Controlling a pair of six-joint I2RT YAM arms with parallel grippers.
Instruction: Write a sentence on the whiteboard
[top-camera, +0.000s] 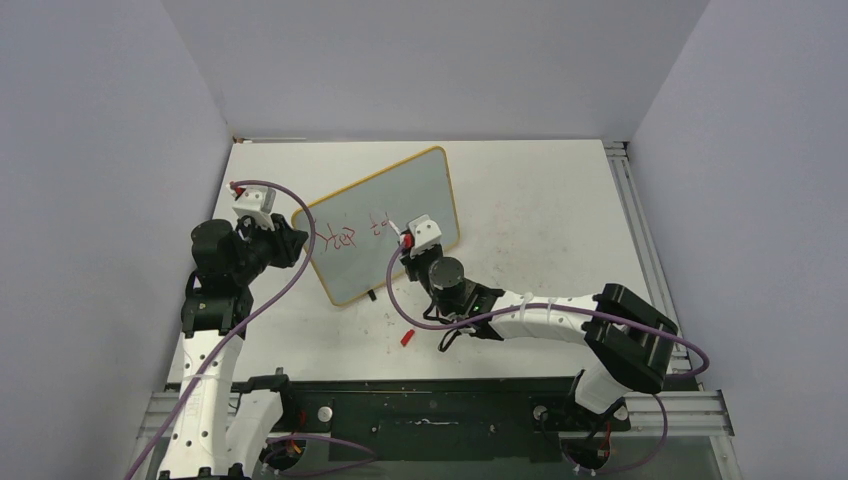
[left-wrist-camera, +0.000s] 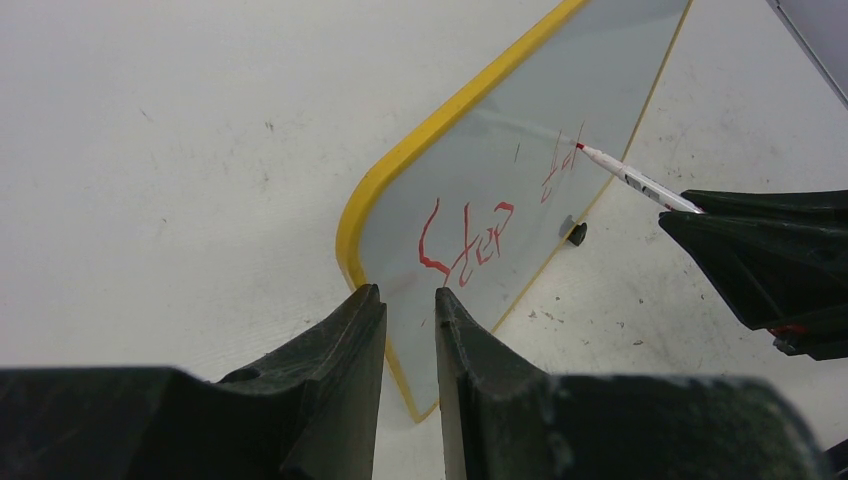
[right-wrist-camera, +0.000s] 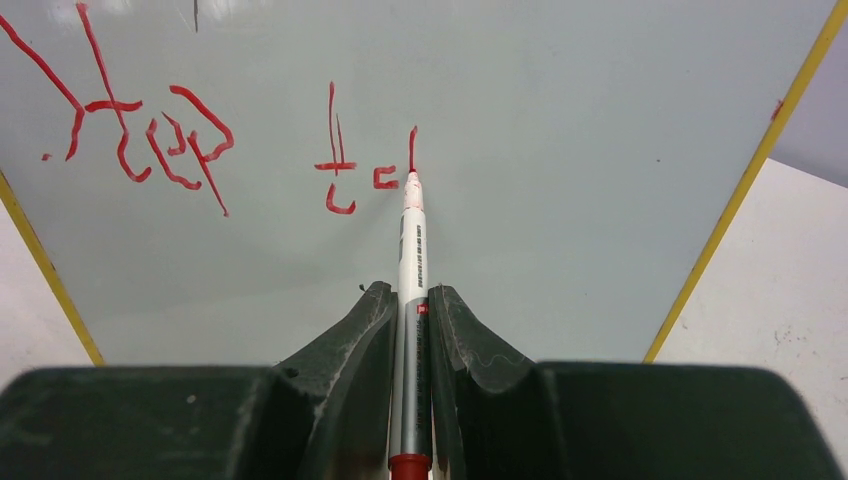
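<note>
The whiteboard (top-camera: 400, 195) with its yellow frame stands tilted at mid table. Red writing (top-camera: 345, 238) on it reads "Step" and, to its right, "to" plus one short stroke. My left gripper (top-camera: 297, 240) is shut on the board's left edge; in the left wrist view (left-wrist-camera: 410, 300) the frame's lower corner (left-wrist-camera: 400, 380) sits between the jaws. My right gripper (top-camera: 408, 240) is shut on a white red-ink marker (right-wrist-camera: 411, 240). The marker's tip touches the board (right-wrist-camera: 560, 150) at the foot of the newest stroke (right-wrist-camera: 411, 150). The marker also shows in the left wrist view (left-wrist-camera: 630, 180).
A red marker cap (top-camera: 407, 337) lies on the white table in front of the board. One black foot (left-wrist-camera: 576, 235) of the board rests on the table. A metal rail (top-camera: 640, 240) runs along the table's right edge. Grey walls close in on three sides.
</note>
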